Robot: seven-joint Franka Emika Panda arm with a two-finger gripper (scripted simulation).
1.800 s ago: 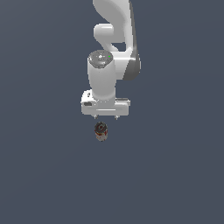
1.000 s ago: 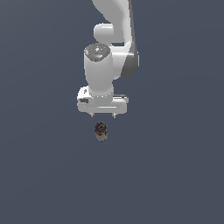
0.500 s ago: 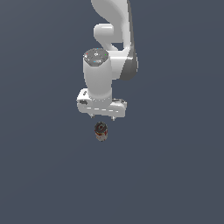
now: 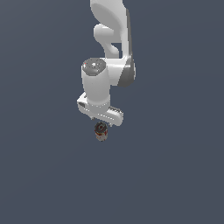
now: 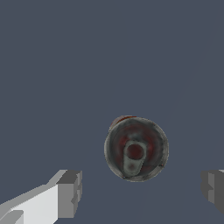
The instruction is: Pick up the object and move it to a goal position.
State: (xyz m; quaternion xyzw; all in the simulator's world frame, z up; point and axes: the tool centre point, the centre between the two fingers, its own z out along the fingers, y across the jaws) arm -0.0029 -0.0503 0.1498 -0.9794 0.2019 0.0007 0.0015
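The gripper [image 5: 140, 192] hangs above the upright can [image 5: 136, 148] on the bare grey floor [image 4: 175, 175], fingers [image 5: 70, 193] spread wide and apart from it, apparently lining up to straddle it.

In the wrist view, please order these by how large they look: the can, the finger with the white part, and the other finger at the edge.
1. The can, largest.
2. The finger with the white part.
3. The other finger, cut off by the picture's edge, so its rank is unsure.
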